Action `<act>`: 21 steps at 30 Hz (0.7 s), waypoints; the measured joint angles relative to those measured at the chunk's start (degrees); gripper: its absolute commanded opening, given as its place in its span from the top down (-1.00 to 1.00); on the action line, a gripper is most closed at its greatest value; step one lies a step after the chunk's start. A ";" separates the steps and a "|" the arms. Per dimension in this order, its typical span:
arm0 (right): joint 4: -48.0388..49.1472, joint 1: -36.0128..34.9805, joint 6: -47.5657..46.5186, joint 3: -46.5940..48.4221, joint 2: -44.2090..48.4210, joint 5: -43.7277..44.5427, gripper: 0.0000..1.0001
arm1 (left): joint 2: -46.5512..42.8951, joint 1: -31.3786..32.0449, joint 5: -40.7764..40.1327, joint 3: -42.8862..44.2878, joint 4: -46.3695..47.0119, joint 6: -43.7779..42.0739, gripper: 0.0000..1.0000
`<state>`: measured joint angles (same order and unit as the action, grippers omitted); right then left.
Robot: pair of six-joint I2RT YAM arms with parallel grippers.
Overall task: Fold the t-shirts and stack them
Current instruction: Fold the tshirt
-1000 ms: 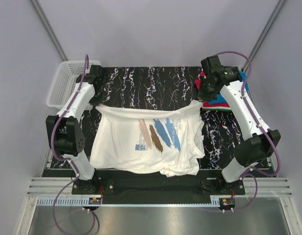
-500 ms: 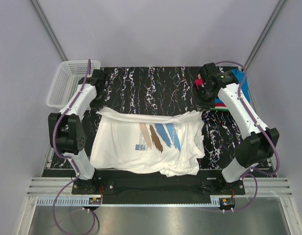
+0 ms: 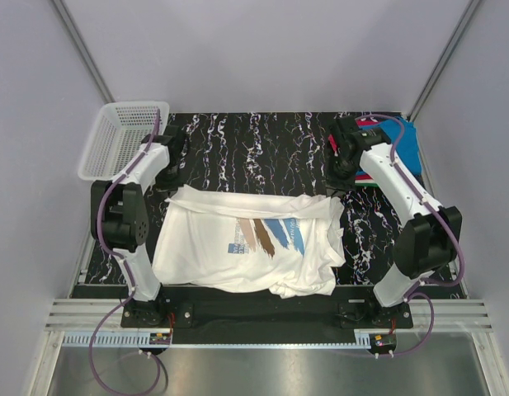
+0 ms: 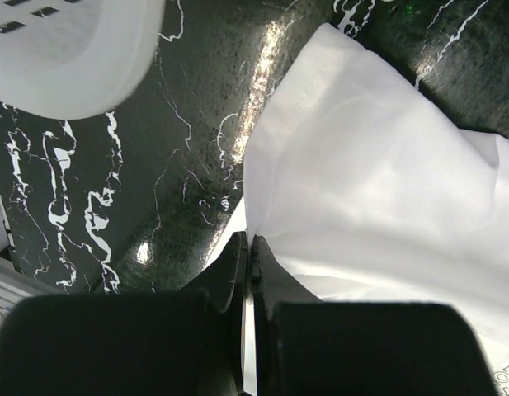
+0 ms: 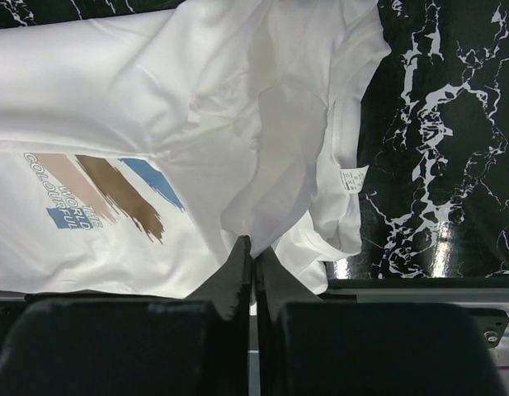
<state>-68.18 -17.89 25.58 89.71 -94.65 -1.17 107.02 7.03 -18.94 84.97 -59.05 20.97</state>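
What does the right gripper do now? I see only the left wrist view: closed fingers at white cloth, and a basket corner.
Observer: The right gripper is shut on the white t-shirt, at its far right corner.
Operator: Which side of the shirt is up?
Observer: The print, brown and blue brush strokes, faces up.
Operator: Are there other shirts?
Observer: Yes, a blue t-shirt lies at the far right corner of the table, with red cloth at its near edge.

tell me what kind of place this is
Probably a robot lab test cell, not a home: a left arm and right arm bolted to a marbled table, plain grey walls closing it in, and a t-shirt laid out for folding.
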 measured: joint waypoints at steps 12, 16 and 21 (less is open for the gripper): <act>0.98 -0.02 0.24 -2.58 -1.22 -0.02 1.00 | 0.85 2.49 -0.17 -1.88 -1.29 0.48 1.00; 1.05 -0.02 0.44 -3.52 -1.22 -0.04 1.00 | 0.85 2.80 -0.81 -3.32 -1.44 0.66 1.00; 1.05 -0.02 0.83 -4.90 -1.22 -0.04 1.00 | 0.83 2.80 -2.08 -4.04 -1.73 1.09 1.00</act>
<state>-67.13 -17.91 26.41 84.82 -95.88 -1.21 107.85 9.82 -21.02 80.93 -60.77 22.06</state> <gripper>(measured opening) 0.021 0.024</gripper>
